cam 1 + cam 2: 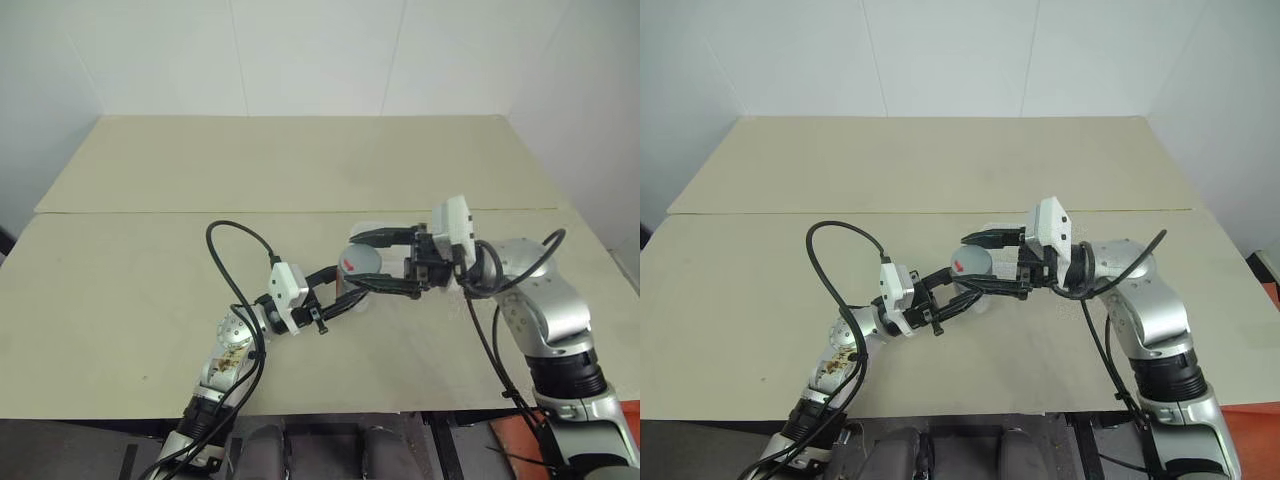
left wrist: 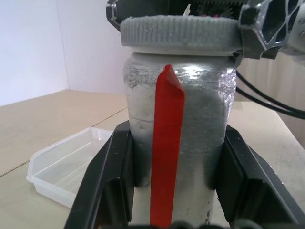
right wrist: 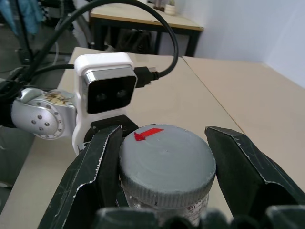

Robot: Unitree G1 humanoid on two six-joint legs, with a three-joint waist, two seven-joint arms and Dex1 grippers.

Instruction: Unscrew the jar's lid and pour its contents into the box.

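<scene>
- I see the small silvery, crinkled-foil cylindrical jar [image 2: 190, 143], with a bright red vertical stripe.
- Its round ribbed plastic lid [image 3: 166, 164] is grey-blue, bearing a red mark.
- The shallow clear plastic box [image 2: 66, 167] looks translucent white.
- I see both grippers' fingers [image 2: 102, 191] are black.

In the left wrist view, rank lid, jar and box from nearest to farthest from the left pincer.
1. Silvery-clear cylindrical jar, clamped between the left pincer fingers.
2. Ribbed grey round lid, atop the jar.
3. Clear shallow plastic box, on the table behind.
</scene>
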